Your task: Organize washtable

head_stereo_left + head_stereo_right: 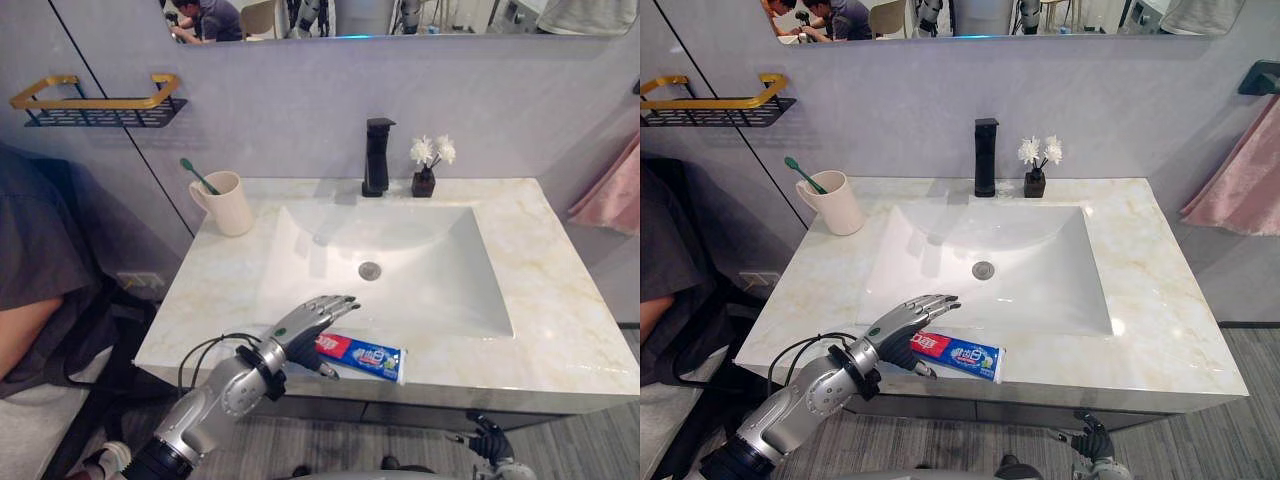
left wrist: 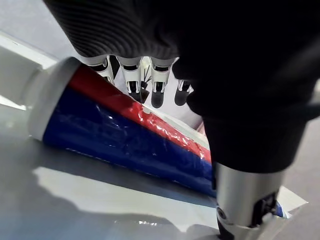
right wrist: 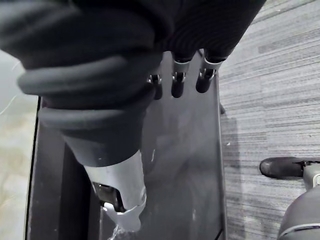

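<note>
1. Grey wall panels backed a washstand with a pale marble desk [image 1: 560, 310] and a white sink [image 1: 430, 280] sunk into its middle, a round drain [image 1: 370, 270] in the sink floor.
2. At the back edge stood a black tap [image 1: 377, 155], and just to its right a small dark vase of white flowers [image 1: 427, 168].
3. On the desk's back left corner sat a cream mug [image 1: 228, 205] with a green toothbrush [image 1: 200, 177] leaning out of it.
4. On the wall to the left hung a black wire shelf with a gold rail [image 1: 100, 105]; a mirror [image 1: 400, 15] ran along the top, and a pink towel [image 1: 610, 195] hung at the right.
5. A tube of toothpaste [image 1: 368, 357], red and blue, lay flat on the front strip of the desk between the sink and the front edge, its flat white tail end pointing right.
6. The left hand [image 1: 305, 325] was over the tube's red cap end, its fingers [image 2: 132, 75] stretched out nearly straight above the tube and the thumb set down on the near side; it was not closed round the tube.
7. The right hand [image 1: 487, 440] hung low below the front of the desk, above the grey floor [image 3: 270, 100], fingers relaxed and holding nothing.
8. A person in grey clothing [image 1: 30, 250] showed at the left edge.
</note>
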